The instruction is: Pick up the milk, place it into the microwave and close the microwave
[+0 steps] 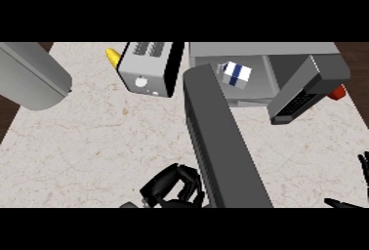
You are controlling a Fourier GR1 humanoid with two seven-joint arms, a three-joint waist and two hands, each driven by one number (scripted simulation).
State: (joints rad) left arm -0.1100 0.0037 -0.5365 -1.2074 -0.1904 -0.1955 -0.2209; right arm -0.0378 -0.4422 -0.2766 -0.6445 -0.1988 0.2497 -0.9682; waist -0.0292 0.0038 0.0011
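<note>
The left hand (pixel 173 188) sits low at the near edge of the counter (pixel 93 146), fingers curled in and, as far as I can see, around nothing; it lies just beside the near end of the microwave door (pixel 220 146), perhaps touching it, though I cannot be sure. The right hand (pixel 357 188) shows only as a few straight, relaxed fingers at the right edge, resting, holding nothing.

The door swings out long and dark toward the robot, wide open. Past its far end is the microwave (pixel 267 51), and the milk (pixel 235 74) lies inside the cavity, close to the door's hinge side, on its side. So placing looks done and only the closing seems left.

The milk looks like a small carton, white with a blue stripe: probably light, with stiff flat sides that would dent if squeezed, and easy to tip. If it had to be shifted, opposite flat faces at mid-height would be the place to hold it. The door is rigid; I would push it on its broad face near the free end.

A toaster (pixel 148 68) stands to the left of the microwave.
</note>
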